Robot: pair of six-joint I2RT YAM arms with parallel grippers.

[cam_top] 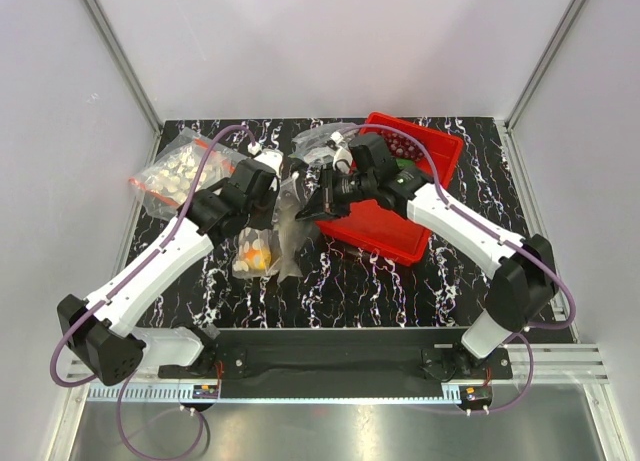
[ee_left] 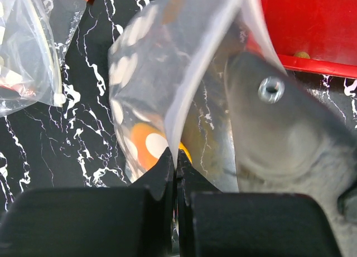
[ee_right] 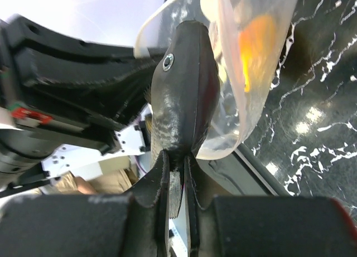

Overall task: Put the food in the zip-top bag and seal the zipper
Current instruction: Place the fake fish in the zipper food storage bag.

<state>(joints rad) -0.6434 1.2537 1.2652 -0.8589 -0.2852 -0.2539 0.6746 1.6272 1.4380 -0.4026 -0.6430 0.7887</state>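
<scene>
The dotted clear zip-top bag [cam_top: 252, 249] hangs from my left gripper [cam_top: 270, 213], which is shut on one side of its mouth [ee_left: 176, 162]. The orange-yellow fruit [cam_top: 260, 257] lies inside it and also shows in the left wrist view [ee_left: 146, 142] and the right wrist view [ee_right: 254, 42]. My right gripper [cam_top: 310, 209] is shut on the middle of the grey fish [ee_right: 184, 90] and holds it head first at the bag's open mouth [ee_left: 279, 134]. The grape bunch [cam_top: 398, 139] and green cucumber [cam_top: 405, 164] lie in the red tray [cam_top: 385, 243]. I cannot make out the red zipper strip on the held bag.
Another clear bag [cam_top: 180, 171] with whitish pieces and red edges lies at the back left. A small crumpled clear bag [cam_top: 320, 141] lies behind the grippers. The red tray stands right of centre on the black marbled table [cam_top: 400, 281].
</scene>
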